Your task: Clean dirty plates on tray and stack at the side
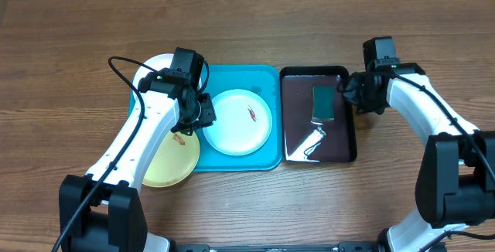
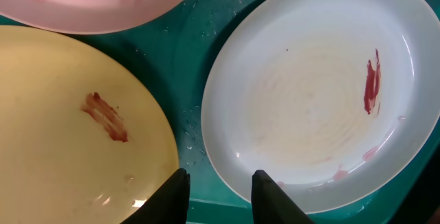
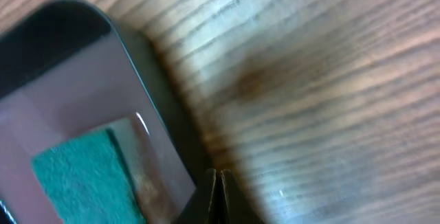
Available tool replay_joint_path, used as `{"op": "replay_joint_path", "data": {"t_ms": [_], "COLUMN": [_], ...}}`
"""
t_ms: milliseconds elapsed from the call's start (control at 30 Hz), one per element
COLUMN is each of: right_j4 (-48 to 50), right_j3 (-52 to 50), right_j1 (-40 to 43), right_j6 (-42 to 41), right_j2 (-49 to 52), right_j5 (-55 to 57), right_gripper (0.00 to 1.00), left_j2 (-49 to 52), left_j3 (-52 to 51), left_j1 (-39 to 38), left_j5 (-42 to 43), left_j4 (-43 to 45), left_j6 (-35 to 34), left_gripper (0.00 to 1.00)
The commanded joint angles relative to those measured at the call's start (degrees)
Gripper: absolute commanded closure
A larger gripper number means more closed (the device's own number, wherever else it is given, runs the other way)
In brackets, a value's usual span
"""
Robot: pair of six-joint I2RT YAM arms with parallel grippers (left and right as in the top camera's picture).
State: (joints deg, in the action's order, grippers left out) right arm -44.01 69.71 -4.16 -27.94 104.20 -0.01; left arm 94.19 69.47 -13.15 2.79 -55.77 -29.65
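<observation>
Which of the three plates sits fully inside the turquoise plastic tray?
The pale mint round plastic plate; the pale yellow plate overhangs the tray's front rim and the white plate its back rim.

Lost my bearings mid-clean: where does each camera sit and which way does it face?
Overhead: above the table, looking straight down; both arms, turquoise tray, black tray.
Left wrist: on left arm, facing down at yellow plate and pale plate; open left end effector at bottom.
Right wrist: facing down at black tray's corner and green sponge; shut right end effector at bottom.
Shared: pale plate's red smear, overhead and left wrist; sponge, overhead and right wrist.
</observation>
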Motion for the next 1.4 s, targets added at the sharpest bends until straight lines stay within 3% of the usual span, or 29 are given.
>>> {"op": "replay_joint_path", "data": {"t_ms": [0, 33, 100, 200, 400, 533, 733, 833, 1367], "right_j4": [-2.12, -3.06, -4.42, -6.4, -7.61, -6.84, -5.29, -3.52, -0.35], "right_j3": [4.31, 4.81, 5.05, 4.98, 4.85, 4.83, 4.39, 3.48, 2.97], "right_j1": [0.22, 0.09, -0.17, -0.96, -4.9, -8.11, -11.96, -12.5, -12.57], "right_j6": [4.83, 7.37, 12.33, 13.46, 17.66, 17.68, 15.5, 14.21, 13.97], "right_j2": [-2.36, -2.82, -3.56, -3.56, -3.41, -3.34, -2.05, -1.95, 0.92], "right_j5": [-3.15, -5.55, -11.74, -16.63, -15.19, -6.71, -1.79, 1.18, 1.29], "right_gripper": [0.85, 0.71, 0.32, 0.19, 0.16, 0.16, 0.18, 0.18, 0.2], "left_j2": [-0.55, -0.55, -0.55, -0.55, 0.81, 2.08, 5.27, 6.6, 8.57], "left_j3": [0.09, 0.09, 0.09, 0.07, 0.0, 0.0, 0.0, 0.0, 0.0], "left_j1": [-0.39, -0.39, -0.39, -0.39, -1.07, -1.57, -2.64, -2.75, -2.75], "left_j5": [-0.17, -0.2, -0.2, -0.2, -0.42, -0.44, -0.46, -0.42, -0.42], "left_j4": [-0.09, -0.07, -0.04, -0.04, 0.37, 1.62, 1.77, 2.03, 2.78], "left_j6": [-0.37, -0.37, -0.37, -0.39, -0.37, -0.35, -0.31, -0.31, 0.28], "left_gripper": [0.68, 0.68, 0.68, 0.72, 0.75, 0.72, 0.77, 0.72, 0.64]}}
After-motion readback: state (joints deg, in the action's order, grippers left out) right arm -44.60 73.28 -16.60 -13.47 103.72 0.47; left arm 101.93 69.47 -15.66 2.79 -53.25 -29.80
